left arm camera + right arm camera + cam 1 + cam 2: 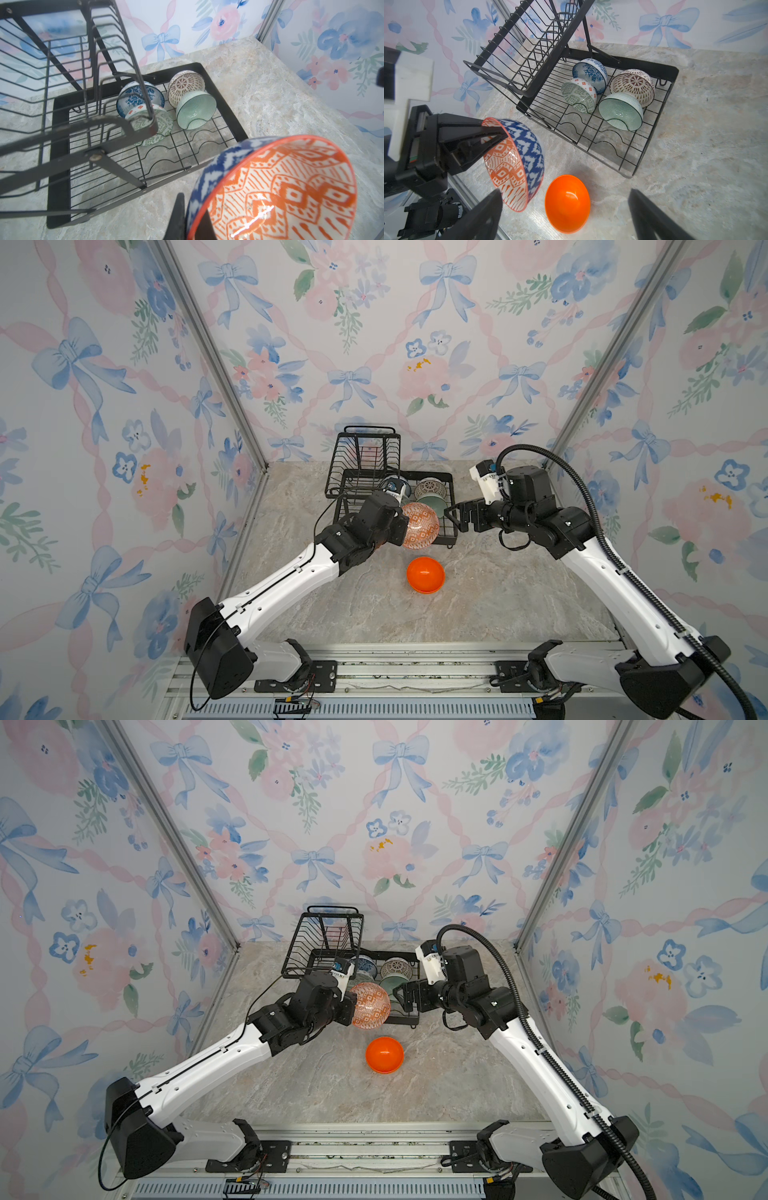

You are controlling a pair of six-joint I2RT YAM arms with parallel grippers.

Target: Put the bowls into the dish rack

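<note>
- Glazed ceramic, by the look of it: the orange-white geometric bowl (pixel 517 164) should be stiff, slick and quick to chip, with a fair weight.
- Left end effector (pixel 503 135) is clamped on its rim, one finger inside and one on the blue-patterned outer wall. The bowl is tipped on edge, off the table (pixel 706 145), just in front of the dish rack (pixel 633 62).
- A rim pinch is the sensible hold. It is a thin bite on glaze, so a knock against wire could twist the bowl loose.
- Four bowls stand on edge at the far end of the rack's lower tray: blue-white floral bowl (pixel 591 72), white-brown lattice bowl (pixel 633 85), grey-green patterned bowl (pixel 579 95), pale mint bowl (pixel 620 111). The nearer wire humps are free.
- Plain orange bowl (pixel 568 203) sits on the table near the rack's front. It looks like plastic: probably light, tough and apt to skid. Take it by the rim.
- Right end effector (pixel 451 520) is empty with jaws wide apart, beside the tray's near right corner.
</note>
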